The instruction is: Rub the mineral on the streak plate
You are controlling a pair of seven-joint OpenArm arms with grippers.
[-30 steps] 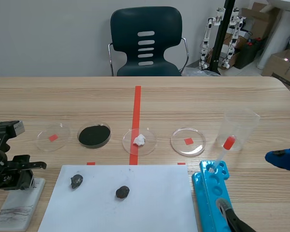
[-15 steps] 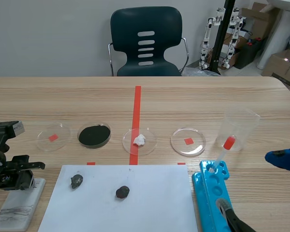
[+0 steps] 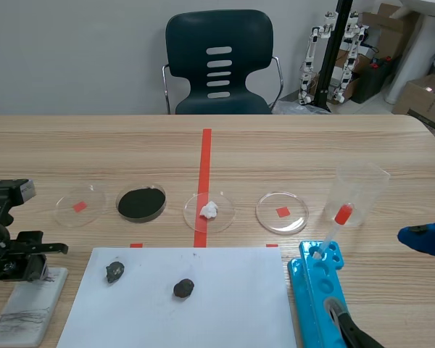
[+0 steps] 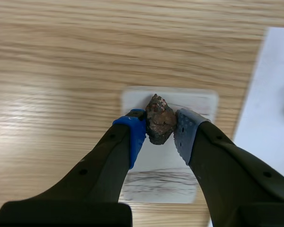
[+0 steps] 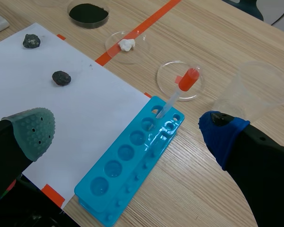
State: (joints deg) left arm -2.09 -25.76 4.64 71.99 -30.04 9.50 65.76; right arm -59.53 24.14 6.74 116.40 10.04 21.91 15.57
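Observation:
My left gripper (image 4: 159, 128) is shut on a rough brown mineral (image 4: 159, 124), held just above the white streak plate (image 4: 165, 170). A dark streak marks the plate's near end. In the scene view the left gripper (image 3: 36, 264) hangs over the far end of the streak plate (image 3: 25, 315) at the table's front left. Two other dark minerals (image 3: 114, 272) (image 3: 183, 288) lie on the white paper sheet (image 3: 225, 304). My right gripper (image 5: 128, 130) stands open above the blue well tray (image 5: 132, 161), holding nothing.
A row of petri dishes lies behind the paper: an empty one (image 3: 80, 206), one with black powder (image 3: 141, 203), one with a white lump (image 3: 209, 210), another empty (image 3: 282, 212). A clear cup (image 3: 361, 194) and a red-bulbed dropper (image 3: 335, 225) stand by the blue tray (image 3: 315, 290).
My left gripper has slid slightly leftward and toward the table's back over the streak plate, still holding the mineral. The right arm has not moved.

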